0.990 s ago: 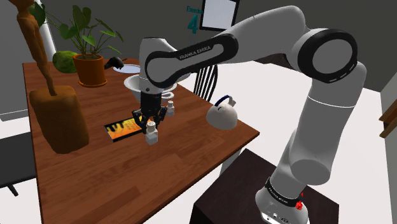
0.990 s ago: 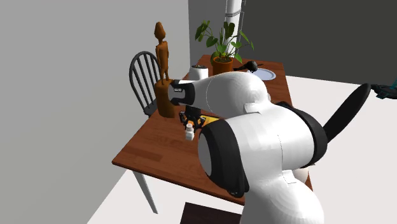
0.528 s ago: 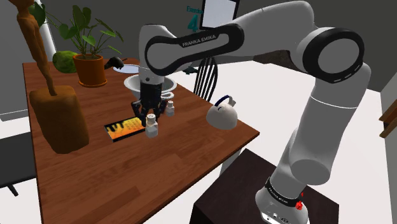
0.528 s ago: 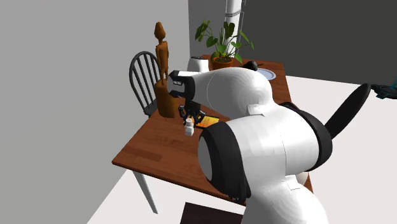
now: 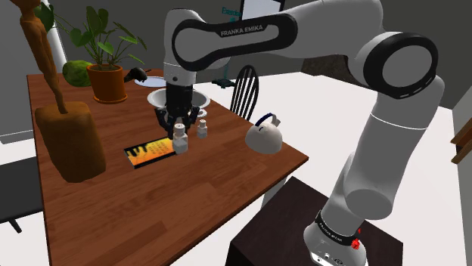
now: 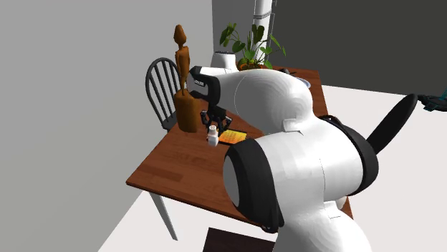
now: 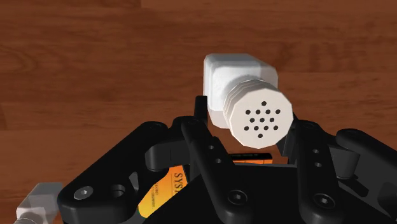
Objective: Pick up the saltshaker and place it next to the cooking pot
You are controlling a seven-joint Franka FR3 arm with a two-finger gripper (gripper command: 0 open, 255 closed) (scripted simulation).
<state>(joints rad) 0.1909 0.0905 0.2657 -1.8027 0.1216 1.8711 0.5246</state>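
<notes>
The white saltshaker [image 5: 179,140] hangs a little above the wooden table [image 5: 189,204], with my black gripper [image 5: 179,127] shut on it from above. In the wrist view its perforated cap [image 7: 259,118] faces the camera and both fingers [image 7: 198,139] clasp the body between them. From the second exterior view the saltshaker [image 6: 212,135] hangs under the gripper [image 6: 214,122], above the table beside the orange book. The white cooking pot [image 5: 160,97] stands just beyond the gripper, partly hidden by the arm.
A second white shaker [image 5: 202,129] stands on the table close by. An orange book [image 5: 149,152] lies under the gripper. A white kettle [image 5: 264,136], a wooden statue [image 5: 66,140], a potted plant [image 5: 106,75] and a plate [image 5: 155,80] share the table. A chair [image 6: 162,87] stands behind.
The gripper has risen with the saltshaker, lifting it about straight up off the table.
</notes>
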